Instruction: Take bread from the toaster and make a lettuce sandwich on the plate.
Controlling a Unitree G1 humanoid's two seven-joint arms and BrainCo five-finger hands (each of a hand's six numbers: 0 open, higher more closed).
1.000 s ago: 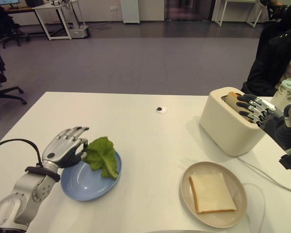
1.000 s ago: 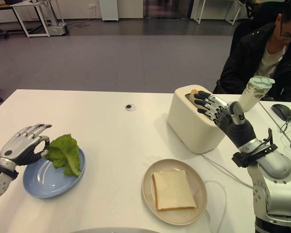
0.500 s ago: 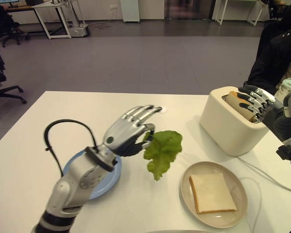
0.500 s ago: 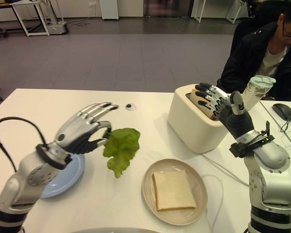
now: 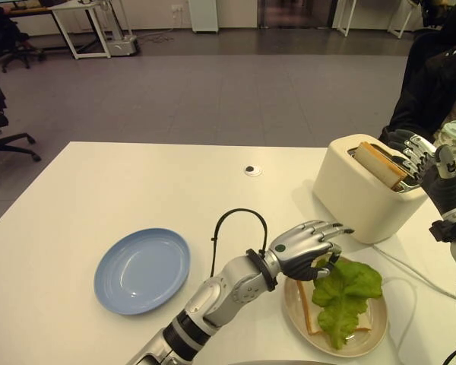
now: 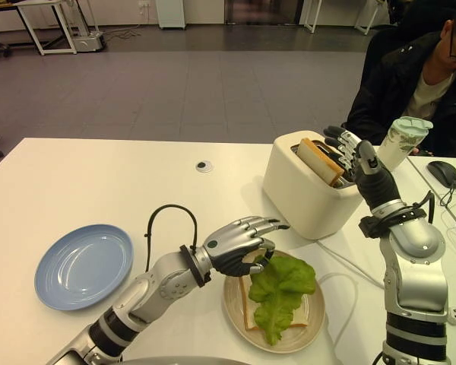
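Holding lettuce (image 6: pixel 280 293) on bread (image 6: pixel 246 303), L hand (image 6: pixel 239 245)

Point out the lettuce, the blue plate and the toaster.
lettuce (image 6: pixel 283 289), right eye view, middle of the leaf
blue plate (image 6: pixel 82 266), right eye view, bare centre
toaster (image 6: pixel 298 196), right eye view, front wall

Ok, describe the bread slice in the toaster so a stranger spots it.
On the white table, find the cream toaster at the right. The bread slice pokes up from its slot, by the right hand; the other slice lies flat under lettuce.
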